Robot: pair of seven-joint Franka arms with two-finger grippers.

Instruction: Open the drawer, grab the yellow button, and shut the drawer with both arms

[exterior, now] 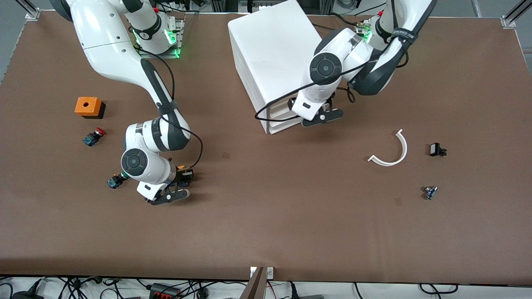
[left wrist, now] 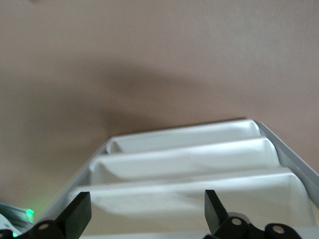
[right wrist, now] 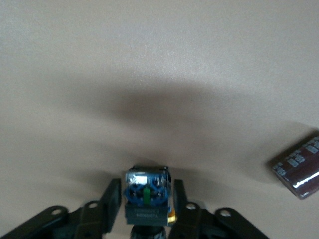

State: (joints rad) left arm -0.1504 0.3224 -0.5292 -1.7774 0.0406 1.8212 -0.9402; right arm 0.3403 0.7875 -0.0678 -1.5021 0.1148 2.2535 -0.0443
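- Front view: I see the cabinet (exterior: 266,54) with every drawer (exterior: 277,109) pushed in, contents hidden.
- Left tool (exterior: 322,117) hangs spread at the drawer fronts, gripping nothing.
- Right tool (exterior: 178,182) is opening around the button (right wrist: 147,191), low over the tabletop (exterior: 291,216) toward the right arm's end.
- Green-capped button (exterior: 114,181) lies just beside it.

orange block (exterior: 88,106), red-capped button (exterior: 94,136), white curved strip (exterior: 390,150), small black part (exterior: 437,150).

Left end effector (exterior: 318,115) spread wide; right end effector (right wrist: 147,201) partly open and opening.
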